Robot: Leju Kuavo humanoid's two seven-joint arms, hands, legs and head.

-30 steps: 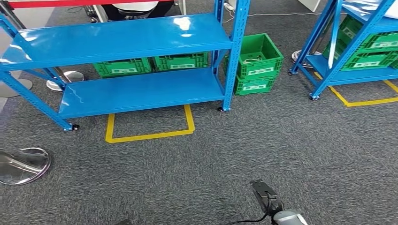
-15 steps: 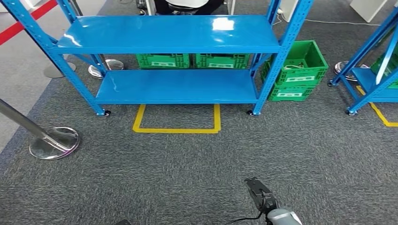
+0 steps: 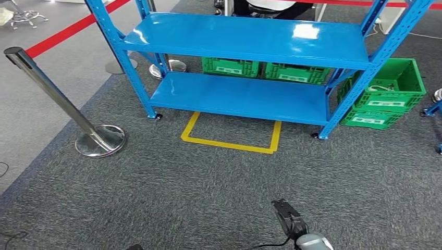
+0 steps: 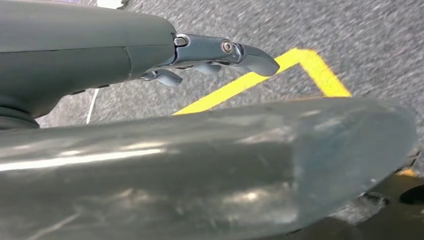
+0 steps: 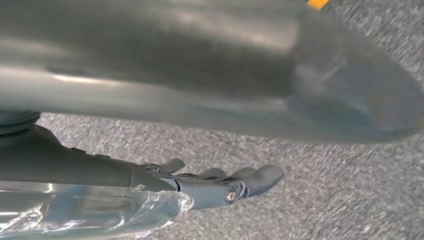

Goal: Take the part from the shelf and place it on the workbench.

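The blue shelf stands ahead in the head view, and both its decks look bare. I see no part on it. My right hand hangs low at the bottom edge, dark fingers stretched forward over the carpet and holding nothing. In the right wrist view the right hand shows straight fingers, with crinkled clear plastic beside its palm. My left hand has its fingers slightly bent over the carpet, with nothing in them.
Green crates sit behind the lower deck, and two stacked green crates stand right of the shelf. A chrome stanchion with red barrier tape stands at the left. Yellow floor tape marks a box before the shelf.
The camera has turned: the whole scene slid to the right, the stanchion and red tape came further into view, and the second shelf at the right dropped out. My hands hang as before.
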